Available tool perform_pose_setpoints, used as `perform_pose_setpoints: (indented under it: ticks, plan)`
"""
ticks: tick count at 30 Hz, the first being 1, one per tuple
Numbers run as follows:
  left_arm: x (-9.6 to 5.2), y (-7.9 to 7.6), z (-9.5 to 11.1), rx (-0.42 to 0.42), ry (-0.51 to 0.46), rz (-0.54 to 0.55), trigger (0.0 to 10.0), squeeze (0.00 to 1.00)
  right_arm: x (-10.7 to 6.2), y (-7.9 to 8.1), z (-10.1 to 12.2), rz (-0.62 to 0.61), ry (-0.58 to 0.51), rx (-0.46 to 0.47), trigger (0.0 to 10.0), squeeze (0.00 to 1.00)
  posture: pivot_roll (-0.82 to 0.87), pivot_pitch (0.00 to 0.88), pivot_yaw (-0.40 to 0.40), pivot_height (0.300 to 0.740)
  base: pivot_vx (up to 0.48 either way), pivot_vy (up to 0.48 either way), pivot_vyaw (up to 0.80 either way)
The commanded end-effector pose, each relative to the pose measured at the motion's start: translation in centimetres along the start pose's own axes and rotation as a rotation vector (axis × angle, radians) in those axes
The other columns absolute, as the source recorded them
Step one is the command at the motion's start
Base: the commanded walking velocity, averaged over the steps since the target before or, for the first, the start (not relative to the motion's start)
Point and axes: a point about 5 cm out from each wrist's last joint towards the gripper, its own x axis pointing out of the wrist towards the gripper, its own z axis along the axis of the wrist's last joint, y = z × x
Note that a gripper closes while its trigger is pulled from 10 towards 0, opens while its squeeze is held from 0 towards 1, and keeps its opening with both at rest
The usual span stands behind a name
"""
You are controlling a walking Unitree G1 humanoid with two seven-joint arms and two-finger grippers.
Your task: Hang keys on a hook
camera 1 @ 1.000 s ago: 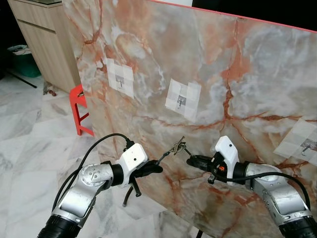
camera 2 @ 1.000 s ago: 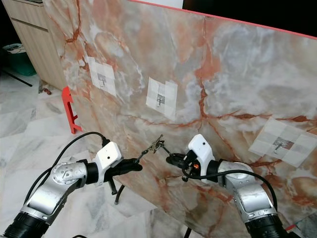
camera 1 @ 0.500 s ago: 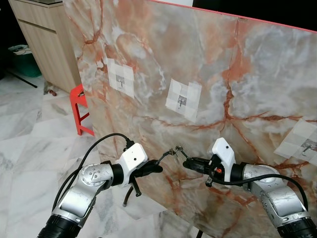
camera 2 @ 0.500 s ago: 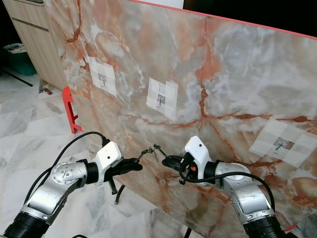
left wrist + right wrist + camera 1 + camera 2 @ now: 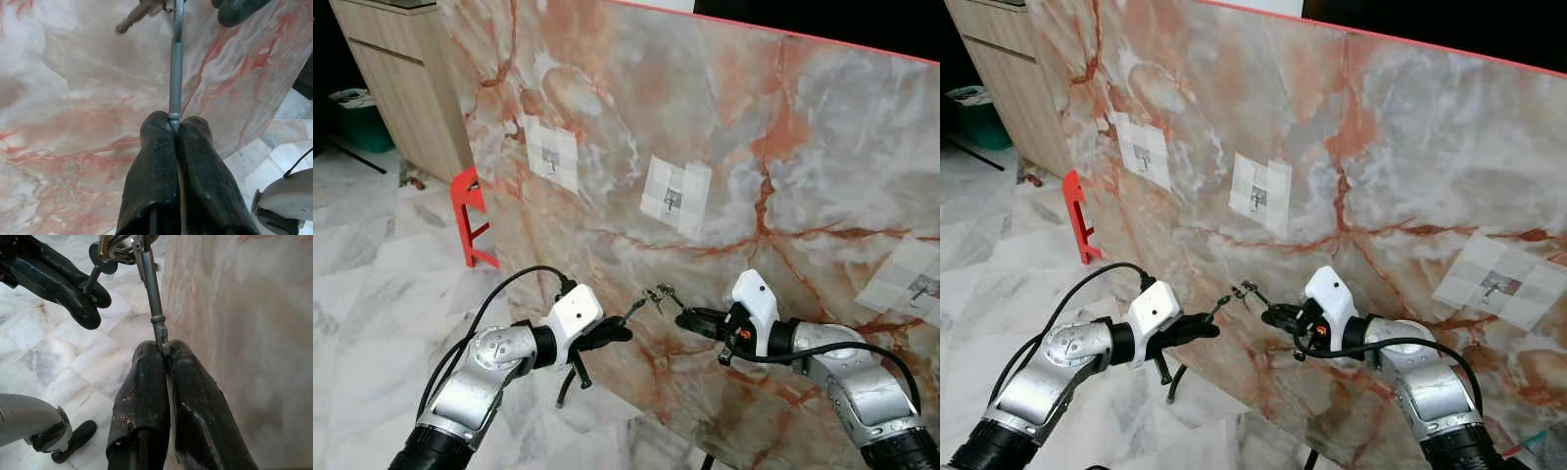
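Both of my hands meet in front of a tall marble-patterned slab (image 5: pixel 783 147) veined in orange and grey. My left hand (image 5: pixel 625 317) is clenched on the end of a slim metal stem of the keys (image 5: pixel 658 293); in the left wrist view the two black fingers (image 5: pixel 156 166) press together around that stem, and the ring and a key blade sit just past its far end. My right hand (image 5: pixel 683 315) is clenched too, its fingers (image 5: pixel 146 382) pinching the tail of a metal clip that runs up to the same ring. So the keys hang in the air between my two hands, close to the slab's face, held from both sides.

Three small metal hooks are stuck on the slab over pale taped squares: the left hook (image 5: pixel 549 156), the middle hook (image 5: pixel 673 200) above the keys and well apart from them, and the right hook (image 5: pixel 922 287) near the slab's edge. A red stool (image 5: pixel 470 215) stands on the marble floor (image 5: pixel 372 264) beside the slab, with a wooden cabinet (image 5: pixel 401 78) behind it.
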Motion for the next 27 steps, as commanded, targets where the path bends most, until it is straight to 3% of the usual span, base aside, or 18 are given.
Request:
perform_pose_setpoints:
  ticks: [1, 12, 16, 18, 22, 23, 27]
  plan:
    - [-0.1, 0.1, -0.2, 0.008, 0.001, 0.009, 10.0, 1.00, -0.2, -0.4, 0.8, -0.020, -0.021, -0.026, 10.0, 0.00, -0.13, 0.000, -0.082, 0.740, 0.000, 0.000, 0.00]
    - [-0.3, 0.3, -1.1, 0.030, 0.053, 0.024, 10.0, 1.00, 0.0, -0.2, 0.8, -0.019, -0.028, -0.022, 10.0, 0.00, -0.12, 0.000, -0.075, 0.740, 0.000, 0.000, 0.00]
    - [-0.8, 1.2, -2.7, 0.056, 0.120, 0.118, 10.0, 1.00, -0.1, -0.4, 0.7, -0.045, -0.032, -0.017, 10.0, 0.00, -0.12, 0.000, -0.073, 0.740, 0.000, 0.000, 0.00]
    - [-1.4, 2.0, -3.8, 0.011, 0.110, 0.242, 10.0, 1.00, 0.0, -0.4, 0.9, -0.065, -0.046, -0.009, 10.0, 0.00, -0.12, 0.000, -0.071, 0.740, 0.000, 0.000, 0.00]
    - [-2.1, 1.9, -5.2, -0.086, 0.089, 0.313, 10.0, 1.00, -0.1, 0.2, 1.0, -0.057, -0.062, -0.003, 10.0, 0.00, -0.12, 0.000, -0.068, 0.740, 0.000, 0.000, 0.00]
    - [-2.5, 1.7, -6.0, -0.142, 0.083, 0.341, 10.0, 0.00, -0.2, 0.7, 0.8, -0.048, -0.063, 0.004, 10.0, 0.00, -0.13, 0.000, -0.066, 0.740, 0.000, 0.000, 0.00]
    - [-3.3, 1.1, -8.5, -0.234, 0.108, 0.418, 10.0, 0.00, -0.8, 1.9, 0.0, -0.011, -0.046, 0.017, 10.0, 0.00, -0.13, 0.000, -0.062, 0.740, 0.000, 0.000, 0.00]
